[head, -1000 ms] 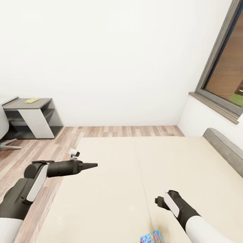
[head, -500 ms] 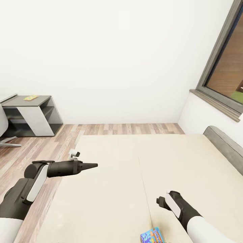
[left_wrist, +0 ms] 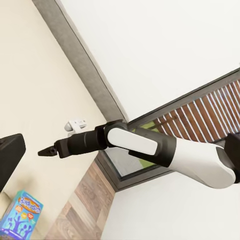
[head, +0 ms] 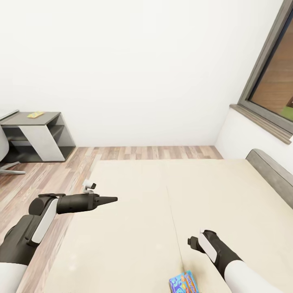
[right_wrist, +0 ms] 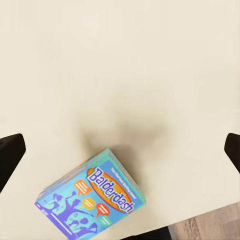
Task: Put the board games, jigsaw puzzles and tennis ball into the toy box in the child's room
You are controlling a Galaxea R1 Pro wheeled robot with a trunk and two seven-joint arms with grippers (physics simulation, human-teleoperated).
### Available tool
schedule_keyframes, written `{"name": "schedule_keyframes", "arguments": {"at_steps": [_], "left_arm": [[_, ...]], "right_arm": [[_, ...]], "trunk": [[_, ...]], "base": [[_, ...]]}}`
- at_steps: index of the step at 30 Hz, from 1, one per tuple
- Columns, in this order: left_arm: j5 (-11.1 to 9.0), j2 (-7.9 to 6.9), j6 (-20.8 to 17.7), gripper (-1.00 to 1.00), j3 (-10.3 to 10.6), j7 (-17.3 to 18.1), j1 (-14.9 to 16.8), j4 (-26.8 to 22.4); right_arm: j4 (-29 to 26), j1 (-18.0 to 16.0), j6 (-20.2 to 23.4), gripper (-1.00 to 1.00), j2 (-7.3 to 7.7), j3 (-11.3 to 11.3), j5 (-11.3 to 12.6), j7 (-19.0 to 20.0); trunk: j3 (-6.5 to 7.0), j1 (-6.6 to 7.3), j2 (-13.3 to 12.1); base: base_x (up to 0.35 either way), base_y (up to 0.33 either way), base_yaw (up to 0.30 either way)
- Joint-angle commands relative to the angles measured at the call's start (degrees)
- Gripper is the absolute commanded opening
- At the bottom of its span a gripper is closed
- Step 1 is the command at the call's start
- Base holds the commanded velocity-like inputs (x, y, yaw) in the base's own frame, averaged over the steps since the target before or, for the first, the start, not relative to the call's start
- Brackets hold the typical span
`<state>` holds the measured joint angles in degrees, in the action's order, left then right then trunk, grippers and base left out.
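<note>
1. I see the big low bed with the plain cream-beige top (head: 134,219) filling the lower middle of the head view. Its grey padded end (head: 270,173) is at the right edge.
2. The light-blue board game box with cartoon pictures and the word "Balderdash" (right_wrist: 92,197) lies flat on the bed. In the head view it sits at the bottom edge, a little right of the middle (head: 184,283), partly cut off by the frame.
3. My right gripper (head: 192,243) hangs over the bed in the lower right of the head view, near the blue box but not touching it. In the right wrist view the two dark fingertips (right_wrist: 11,155) sit at the far edges, wide apart, so the jaws are open with nothing between them.
4. My left gripper (head: 113,199) is in the lower left of the head view, over the left edge of the bed. Its jaws are wide open, holding nothing.
5. A low dark-grey desk with white panels (head: 38,136) stands on the wood-plank floor (head: 53,175) at the left edge of the head view. A small flat yellow-green thing (head: 36,114) lies on that surface; it is too small for me to tell what it is.
6. A grey-framed window (head: 270,77) is at the upper right.
</note>
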<state>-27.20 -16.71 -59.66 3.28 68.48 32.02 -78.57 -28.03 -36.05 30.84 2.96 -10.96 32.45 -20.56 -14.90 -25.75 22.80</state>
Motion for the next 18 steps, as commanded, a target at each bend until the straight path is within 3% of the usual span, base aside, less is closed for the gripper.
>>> {"name": "schedule_keyframes", "arguments": {"at_steps": [1, 18], "left_arm": [[-0.1, -0.03, -0.3, 1.0, 0.1, 0.1, 0.1, 0.0], [0.0, 0.13, -0.3, 1.0, 0.2, 0.1, 0.1, 0.0]], "right_arm": [[-0.2, -0.1, 0.2, 1.0, 0.03, -0.5, 0.6, -0.5], [-0.1, -1.9, 0.4, 1.0, 0.46, -0.5, -1.0, -0.4]], "trunk": [[-0.21, -0.03, 0.1], [-1.79, -0.03, 0.1]], "base": [[0.0, 0.0, 0.0], [0.0, 0.0, 0.0]]}}
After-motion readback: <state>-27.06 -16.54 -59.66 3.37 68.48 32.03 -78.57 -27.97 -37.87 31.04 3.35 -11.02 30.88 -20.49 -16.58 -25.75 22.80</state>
